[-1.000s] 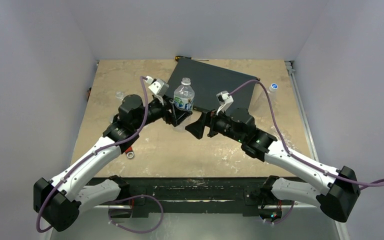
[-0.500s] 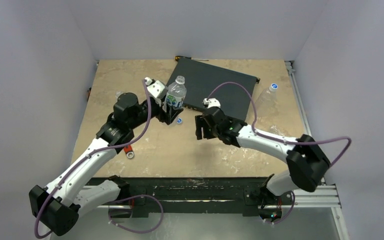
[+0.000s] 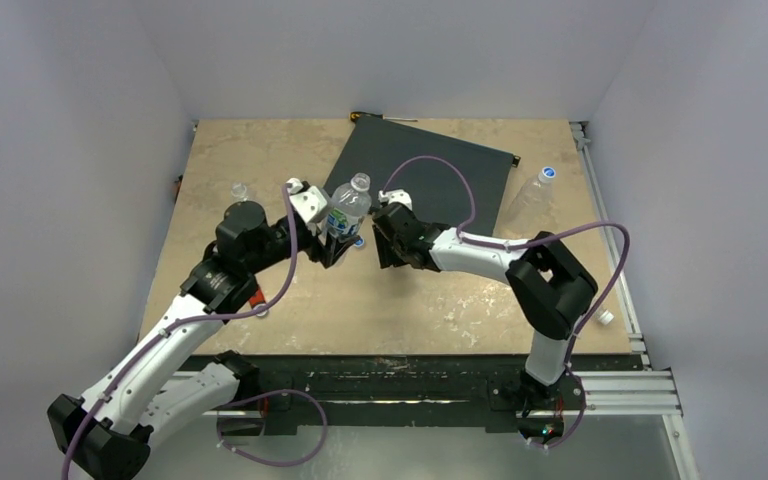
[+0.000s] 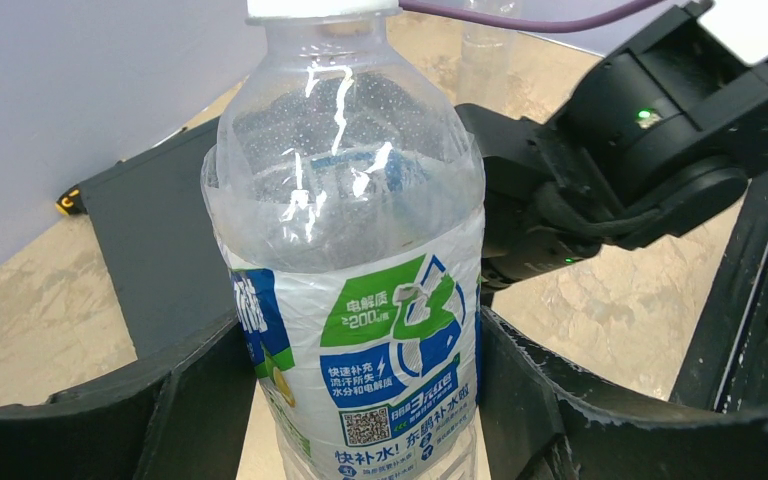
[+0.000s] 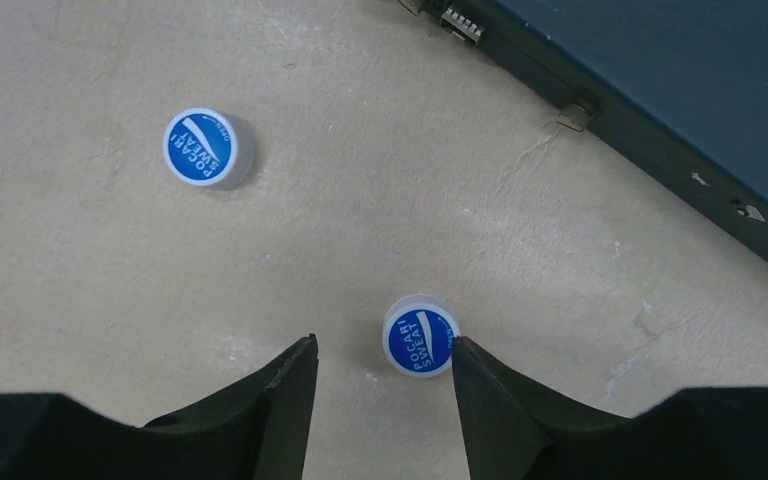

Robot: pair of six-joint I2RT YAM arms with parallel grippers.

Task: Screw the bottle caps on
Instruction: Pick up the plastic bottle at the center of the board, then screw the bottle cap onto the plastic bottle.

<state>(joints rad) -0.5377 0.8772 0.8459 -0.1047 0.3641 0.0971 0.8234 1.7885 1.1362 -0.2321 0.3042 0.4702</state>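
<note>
The left gripper (image 4: 360,420) has its two fingers (image 4: 185,400) pressed against the sides of a labelled clear bottle (image 4: 350,250). It holds the bottle roughly upright, just off the near-left edge of the flat black box (image 3: 430,175) (the label is blue, green and white). Whether the bottle's base rests on anything I cannot tell.

The right gripper (image 5: 380,385) hangs low over the table (image 5: 80,280), just in front of that same edge of the box. Its jaws are partly apart and grip nothing. A blue cap (image 5: 420,336) lies flat between the fingertips, close against one finger, with bare table showing on its other side. I cannot tell whether that finger touches it. A second blue cap (image 5: 208,147) lies well clear of the fingers, farther from the box.

Off the box's right end is another clear bottle (image 3: 528,198) with a blue top (image 3: 547,172). A small clear bottle (image 3: 238,190) stands well to the left of the box, beyond the left arm.
</note>
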